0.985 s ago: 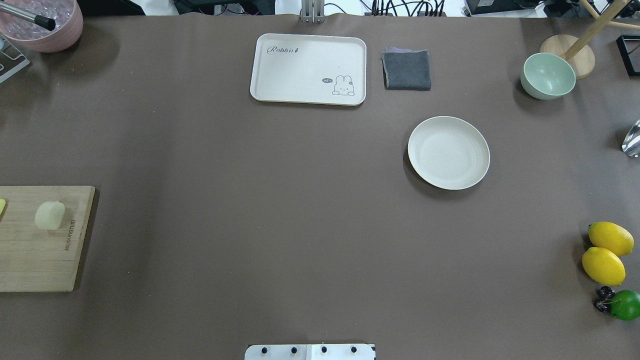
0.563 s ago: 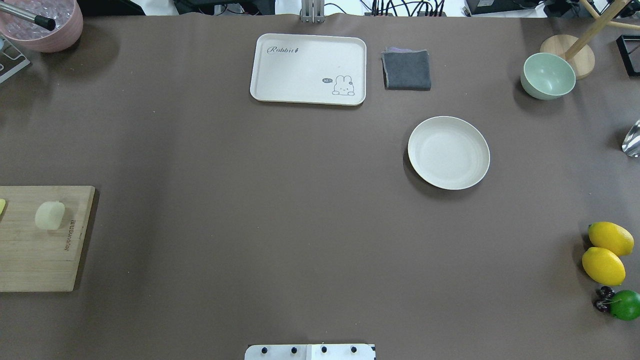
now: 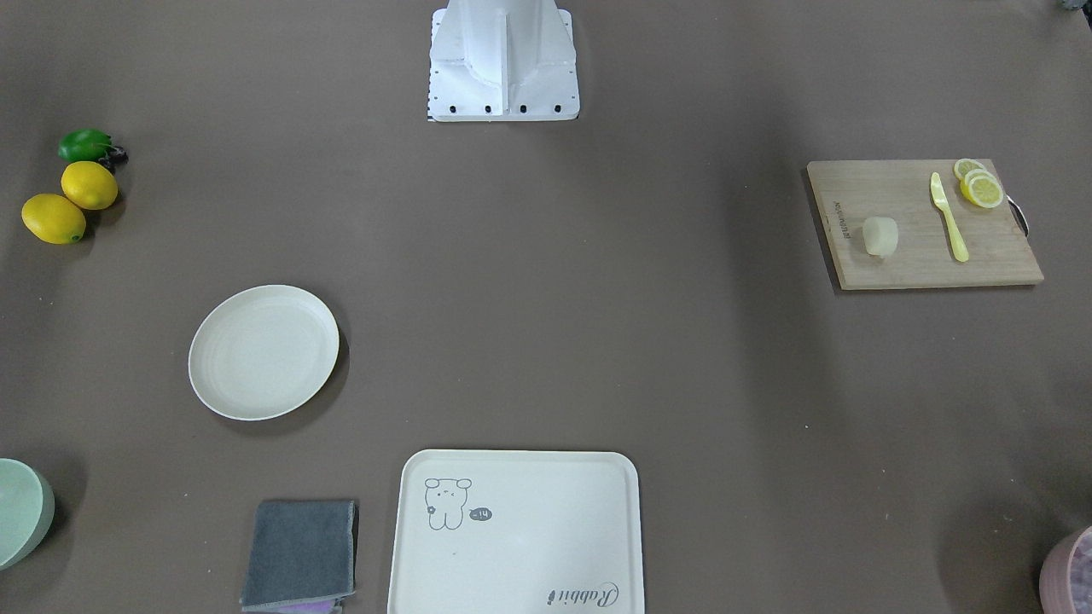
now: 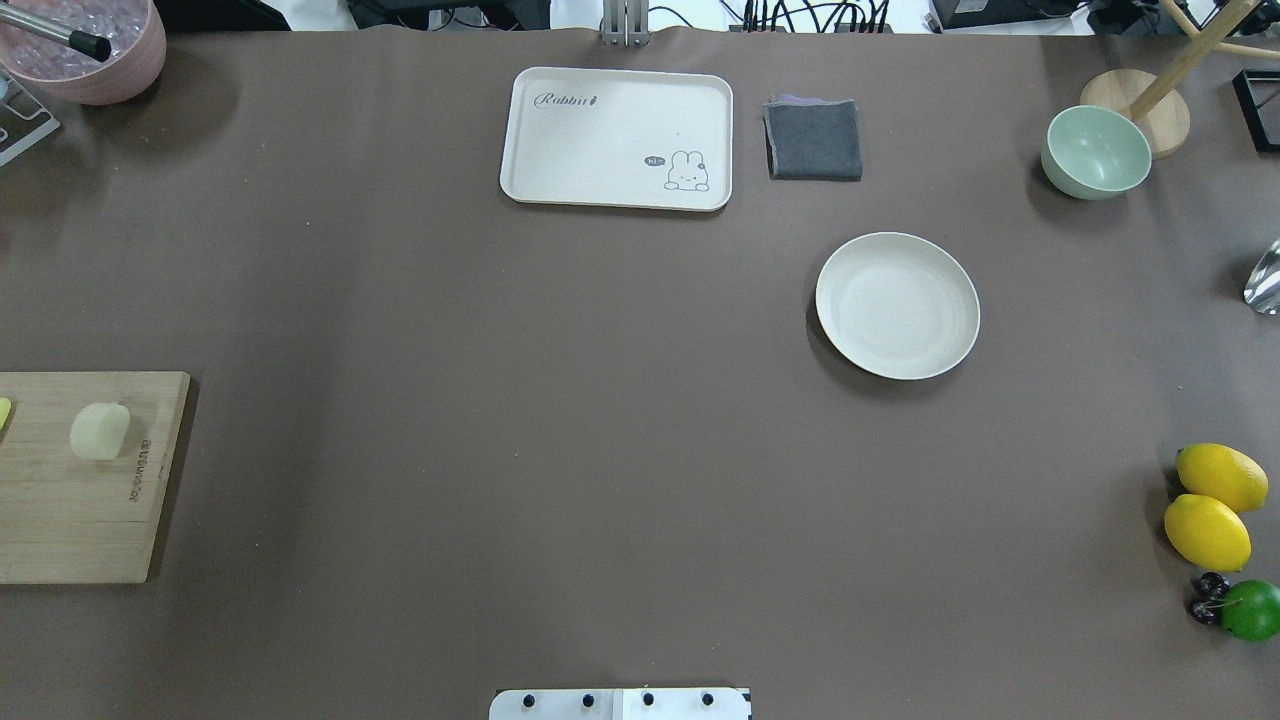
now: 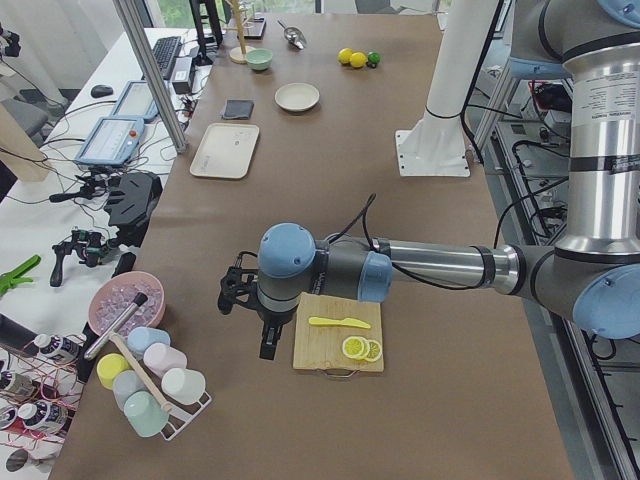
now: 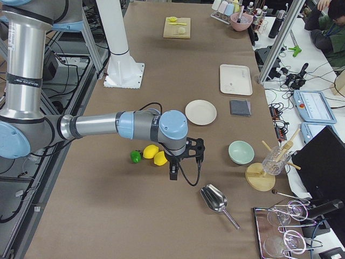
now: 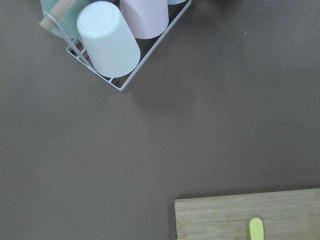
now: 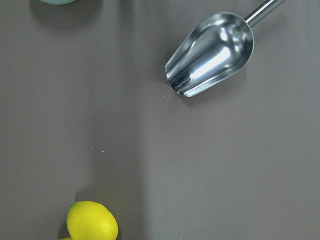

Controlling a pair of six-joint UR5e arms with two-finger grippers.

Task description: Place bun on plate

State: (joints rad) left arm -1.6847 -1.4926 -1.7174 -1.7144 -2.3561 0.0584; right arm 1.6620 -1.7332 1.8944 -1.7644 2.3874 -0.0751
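Bun on board, left edge of surface | left tool: apart or together, cannot tell | pinch sides gently

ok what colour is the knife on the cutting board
The knife is pale yellow; the exterior front-facing view shows it best.

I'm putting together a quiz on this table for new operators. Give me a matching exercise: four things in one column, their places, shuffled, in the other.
Things:
1. bun
2. plate
3. grey cloth
4. green bowl

Places:
A. beside the cartoon tray
B. on the wooden cutting board
C. by the round wooden stand
D. alone on the brown table, empty

Pairs: 1-B, 2-D, 3-A, 4-C
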